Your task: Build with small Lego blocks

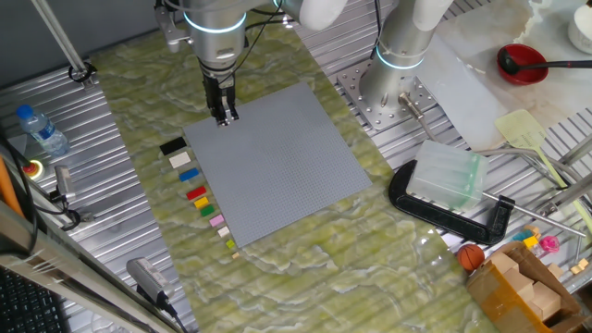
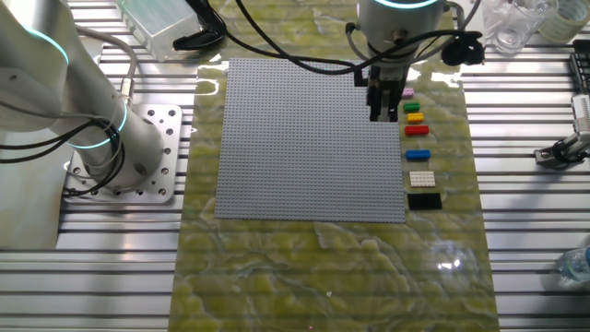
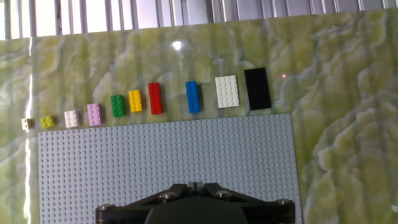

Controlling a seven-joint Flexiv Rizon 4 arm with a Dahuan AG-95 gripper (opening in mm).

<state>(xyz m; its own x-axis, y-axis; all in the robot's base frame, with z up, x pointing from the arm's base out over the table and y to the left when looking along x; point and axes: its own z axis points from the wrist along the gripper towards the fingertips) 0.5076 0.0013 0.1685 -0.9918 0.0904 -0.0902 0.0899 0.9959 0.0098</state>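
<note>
With the gripper (image 1: 223,117) hanging over the grey baseplate (image 1: 277,162), fingers seemingly pressed together and pinching nothing, I should spread them squarely above 1 brick in the row of small Lego blocks (image 1: 196,193) along the baseplate's edge.

Bright, even overhead light fills all views. Glare spots glint on the glossy green marbled mat (image 3: 177,45), and the metal table beyond it washes out in the hand view. Shadows are soft; focus stays sharp throughout.
</note>
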